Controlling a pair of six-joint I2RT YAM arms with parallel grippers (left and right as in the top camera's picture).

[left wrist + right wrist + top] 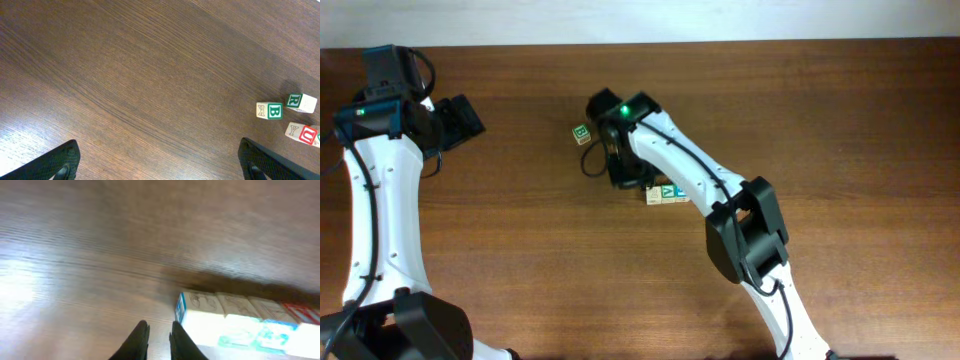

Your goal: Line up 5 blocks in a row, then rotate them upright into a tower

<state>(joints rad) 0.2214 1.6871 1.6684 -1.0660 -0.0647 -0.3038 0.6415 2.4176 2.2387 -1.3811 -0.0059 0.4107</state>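
1. Right gripper (159,341): fingers pinched narrow with only a sliver between them, holding nothing, tips low over the table (75,255).
2. The blocks (235,325) sit in a tight row at about 2 o'clock from those tips, just beside them, blue end face nearest. None is gripped.
3. Main worry: fingers this narrow can't straddle a block. Going in like this would probably just shove the end one, and since they touch, the whole row slides.
4. There's no gap between neighbours for a finger either, so opening up right there could bump the next block or grab two. Twisting one may drag its neighbour round too.
5. The red cube (300,314) looks to be at the far end of the row, so a push would likely carry it along.
6. From overhead, the B cube (582,133) is at 10 o'clock from the gripper, apart from it — a careless swing could clip it.
7. Left gripper (157,155) is wide open and empty, well off at 9 o'clock. No trouble there.
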